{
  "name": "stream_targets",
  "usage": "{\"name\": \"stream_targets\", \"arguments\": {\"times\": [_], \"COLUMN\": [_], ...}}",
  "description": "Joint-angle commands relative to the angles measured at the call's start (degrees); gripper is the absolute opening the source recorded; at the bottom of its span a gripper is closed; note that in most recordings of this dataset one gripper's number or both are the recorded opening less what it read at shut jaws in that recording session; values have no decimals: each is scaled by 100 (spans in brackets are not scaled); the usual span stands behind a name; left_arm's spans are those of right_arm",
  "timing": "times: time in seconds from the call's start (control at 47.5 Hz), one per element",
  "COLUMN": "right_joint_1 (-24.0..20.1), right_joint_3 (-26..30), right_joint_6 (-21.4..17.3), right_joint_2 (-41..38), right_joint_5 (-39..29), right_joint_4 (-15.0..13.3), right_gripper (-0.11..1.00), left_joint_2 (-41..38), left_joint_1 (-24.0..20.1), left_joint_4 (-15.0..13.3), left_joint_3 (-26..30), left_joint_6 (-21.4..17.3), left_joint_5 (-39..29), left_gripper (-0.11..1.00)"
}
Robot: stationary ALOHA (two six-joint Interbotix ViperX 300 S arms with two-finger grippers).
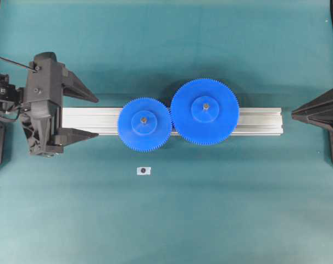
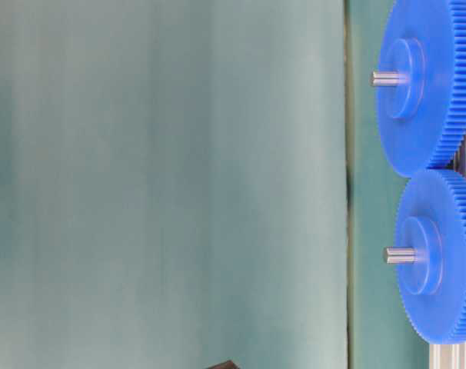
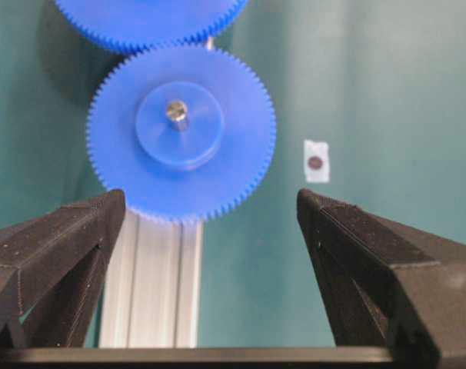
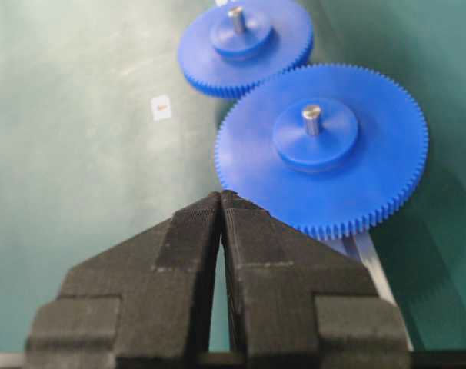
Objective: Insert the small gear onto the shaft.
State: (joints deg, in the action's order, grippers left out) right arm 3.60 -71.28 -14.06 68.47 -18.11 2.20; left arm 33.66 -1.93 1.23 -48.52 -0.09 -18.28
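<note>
Since it is a rigid moulded disc, the small blue plastic toothed gear with a raised round hub [image 1: 144,124] should handle as a light, stiff and rather slick thing, and I judge the safest hold to be across its toothed rim from two opposite sides, or around the hub, where the pads would not slide. It already sits left of centre in the overhead view, threaded over the thin grey metal shaft [image 3: 176,112], whose tip stands proud of the hub; its teeth look to be in mesh with those of the larger blue gear [image 1: 205,111] just to its right. Both gears rest on the long silver aluminium rail [image 1: 260,121] that crosses the middle of the frame, so the insertion looks finished. At the left edge the left gripper [image 1: 88,116] has its black fingers spread wide with nothing between them, pointing at the small gear but clear of it. At the right edge the right gripper [image 4: 221,211] has its pads pressed together on nothing, well apart from the gears. Below centre a small white tag with a dark dot [image 1: 144,170] lies on the teal table mat [image 1: 166,220]. No container shows in any view.
</note>
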Motion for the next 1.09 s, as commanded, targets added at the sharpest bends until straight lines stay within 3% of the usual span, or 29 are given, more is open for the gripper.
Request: {"name": "stream_targets", "arguments": {"times": [0.0,0.758,1.074], "right_joint_1": [18,18,18], "right_joint_3": [70,70,53], "right_joint_6": [-18,-18,-9], "right_joint_2": [-35,-26,-26], "right_joint_5": [62,70,70], "right_joint_4": [-26,-70,-79], "right_gripper": [11,11,11], "left_joint_2": [97,396,738], "left_joint_1": [26,62,97], "left_joint_4": [26,26,26], "left_joint_3": [44,-220,-396], "left_joint_6": [9,9,378], "left_joint_5": [53,316,501], "left_gripper": [91,91,91]}}
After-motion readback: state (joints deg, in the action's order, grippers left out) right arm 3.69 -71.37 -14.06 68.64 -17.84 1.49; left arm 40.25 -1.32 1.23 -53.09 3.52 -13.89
